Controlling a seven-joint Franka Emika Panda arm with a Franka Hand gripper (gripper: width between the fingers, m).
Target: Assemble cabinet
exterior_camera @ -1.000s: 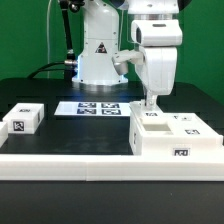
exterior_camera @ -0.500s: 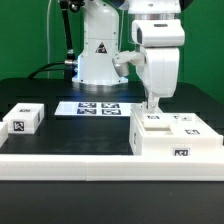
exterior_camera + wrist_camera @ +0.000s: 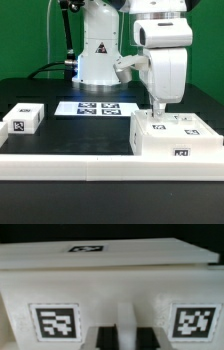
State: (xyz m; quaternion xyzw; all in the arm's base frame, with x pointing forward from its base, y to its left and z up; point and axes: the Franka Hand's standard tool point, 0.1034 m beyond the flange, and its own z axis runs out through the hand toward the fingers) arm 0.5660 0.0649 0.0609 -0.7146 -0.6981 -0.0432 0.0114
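Exterior view shows the end effector (image 3: 157, 113) now further toward that view's right atop the cabinet (image 3: 176, 142), over the surface's (image 3: 35, 90) back left part; fingers (image 3: 102, 338) flank a thin white rib (image 3: 124, 318), clamped or not I cannot tell, probably finishing sliding a tagged panel into place.

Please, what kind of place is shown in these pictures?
Most likely a robotics laboratory bench. A robot arm reaches over a black table, a marker board lies on the table, and the cabinet and a small block carry printed square tags.
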